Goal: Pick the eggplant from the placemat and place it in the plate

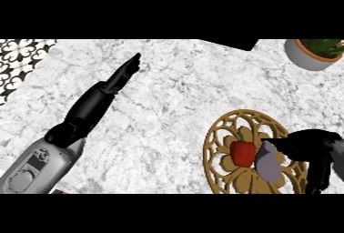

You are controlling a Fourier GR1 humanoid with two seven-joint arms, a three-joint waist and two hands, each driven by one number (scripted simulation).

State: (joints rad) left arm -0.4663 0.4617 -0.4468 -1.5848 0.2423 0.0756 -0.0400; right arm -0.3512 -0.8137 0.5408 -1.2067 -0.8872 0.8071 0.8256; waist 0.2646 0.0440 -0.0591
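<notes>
Right hand (310, 150) curled round eggplant (267, 162) over placemat (225, 132).
Beside red pepper (243, 153); left hand (111, 88) on marble counter (181, 86), fingers straight, pressed together.

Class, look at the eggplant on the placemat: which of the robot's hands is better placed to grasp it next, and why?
The right hand. Its fingers already reach the eggplant on the placemat, beside the red pepper. The left hand lies open, far across the counter. No plate is in view.
</notes>
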